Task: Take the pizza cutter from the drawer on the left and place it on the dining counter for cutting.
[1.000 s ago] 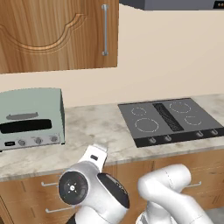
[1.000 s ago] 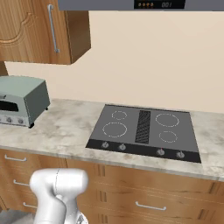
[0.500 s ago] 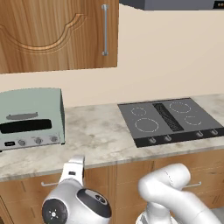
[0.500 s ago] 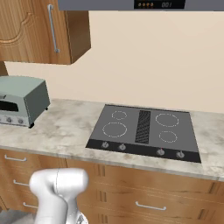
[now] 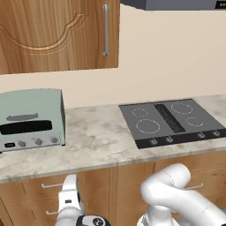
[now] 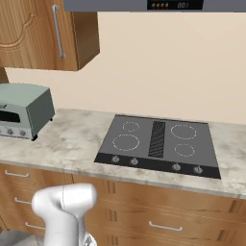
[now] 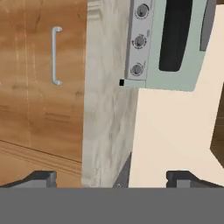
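brown wooden drawer (image 7: 41, 87) front shut, below the toaster oven (image 7: 170, 43); pizza cutter presumably inside, unseen. gripper (image 7: 111, 178) spread wide, empty, facing it. likely light, stiff tool; take the slim silver bar handle (image 7: 55, 55) first

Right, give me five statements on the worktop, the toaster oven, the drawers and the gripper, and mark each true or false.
1. The toaster oven stands on the worktop left of the cooktop. True.
2. A pot sits on the cooktop. False: its burners are bare.
3. The gripper is open with nothing between its fingertips. True.
4. The drawer below the toaster oven is pulled out. False: it is shut.
5. The toaster oven is bright red. False: it is pale green.
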